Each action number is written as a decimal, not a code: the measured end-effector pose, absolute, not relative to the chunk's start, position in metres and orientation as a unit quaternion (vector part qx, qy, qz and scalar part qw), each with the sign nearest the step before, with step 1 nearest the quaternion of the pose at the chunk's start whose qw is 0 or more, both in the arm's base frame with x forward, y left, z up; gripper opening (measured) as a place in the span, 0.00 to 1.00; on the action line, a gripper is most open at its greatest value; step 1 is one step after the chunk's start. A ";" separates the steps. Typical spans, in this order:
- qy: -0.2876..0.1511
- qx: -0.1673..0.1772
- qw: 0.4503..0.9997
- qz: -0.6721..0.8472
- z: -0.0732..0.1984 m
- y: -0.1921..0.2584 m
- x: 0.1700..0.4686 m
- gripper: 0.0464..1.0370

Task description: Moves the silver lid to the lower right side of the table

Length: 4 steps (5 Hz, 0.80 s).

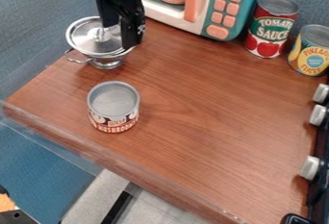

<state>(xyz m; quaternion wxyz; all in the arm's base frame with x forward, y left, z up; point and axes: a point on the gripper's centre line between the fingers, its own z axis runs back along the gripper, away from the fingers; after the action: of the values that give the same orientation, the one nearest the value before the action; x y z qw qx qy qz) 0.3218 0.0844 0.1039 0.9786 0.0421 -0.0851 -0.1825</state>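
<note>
The black gripper (120,34) hangs from the top edge at the upper left, its two fingers apart with a gap between them. Just below and behind them is the round silver lid (82,36), with its small knob beside the left finger; nothing shows held. The lid lies on top of a small metal pot (107,62) with a loop handle on its left. Part of the lid's right side is hidden by the gripper. Whether a finger touches the lid, I cannot tell. All this is on the brown wooden table (212,107).
A mushroom can (114,106) stands in front of the pot. The toy microwave (208,4) is at the back, with a tomato sauce can (271,26) and a pineapple can (313,50) to its right. Stove knobs (311,168) line the right edge.
</note>
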 end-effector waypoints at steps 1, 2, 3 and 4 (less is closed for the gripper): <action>-0.081 0.053 0.983 -0.157 0.100 0.096 0.321 0.96; -0.086 0.060 0.986 -0.130 0.103 0.109 0.320 0.96; -0.084 0.064 0.988 -0.111 0.103 0.119 0.317 0.96; -0.083 0.063 0.990 -0.095 0.103 0.126 0.314 0.96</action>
<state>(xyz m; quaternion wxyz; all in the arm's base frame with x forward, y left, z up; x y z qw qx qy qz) 0.3140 0.1261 0.1034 0.9900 0.0630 -0.0827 -0.0951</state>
